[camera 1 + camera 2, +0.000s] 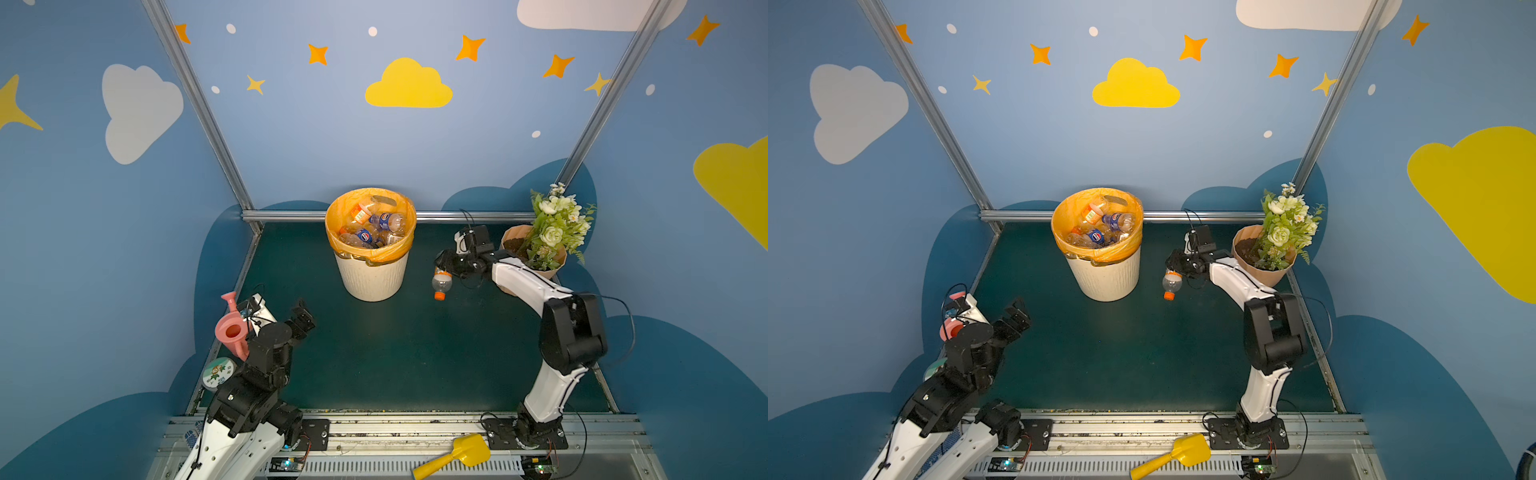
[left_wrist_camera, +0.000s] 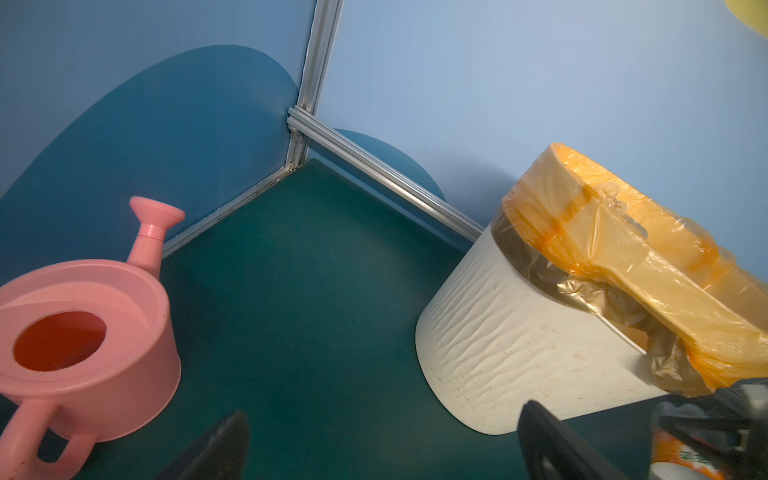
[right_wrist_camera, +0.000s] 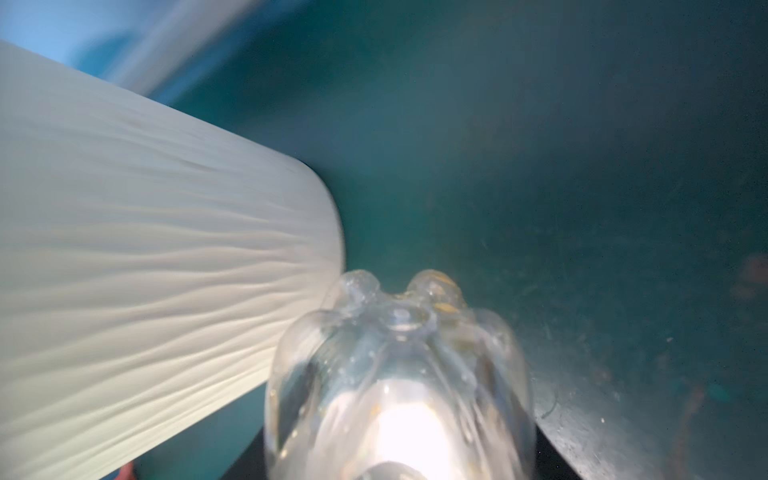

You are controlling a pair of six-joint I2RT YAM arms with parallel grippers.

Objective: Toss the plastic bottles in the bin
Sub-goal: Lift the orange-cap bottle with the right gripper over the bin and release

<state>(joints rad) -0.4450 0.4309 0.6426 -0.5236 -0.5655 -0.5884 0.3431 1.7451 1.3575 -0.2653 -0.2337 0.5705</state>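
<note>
Both top views show a green table (image 1: 395, 353) with blue walls around it. The bin (image 1: 371, 274) stands at the back in the middle. It is white, with an orange bag (image 1: 345, 212) folded over its rim. Many bottles (image 1: 386, 222) lie inside it. They are clear, some with blue labels and one with an orange label, but the words are too small to read.

The right gripper (image 1: 445, 268) is just right of the bin and lower than its rim. Its jaws are closed on one clear bottle (image 1: 441, 284), which hangs with its orange cap down. The bin's tall side stands between this bottle and the others.

A flower pot (image 1: 550, 272) with white flowers (image 1: 557, 224) sits behind the right arm. The left gripper (image 1: 303, 320) is at the front left, with its jaws wide open and empty. A pink watering can (image 1: 231, 330) and a round jar (image 1: 218, 372) with a cartoon lid sit beside that arm. A yellow scoop (image 1: 457, 455) lies at the front edge.

Left wrist view: the watering can is on one side and the bin on the other, with bare table between them. The dark fingers (image 2: 224, 436) are far apart. The held bottle's orange label shows in a corner, and its green writing cannot be read.

Right wrist view: it is blurry. The bottle's clear, bumpy bottom sits close up, right beside the bin's wavy white side.
</note>
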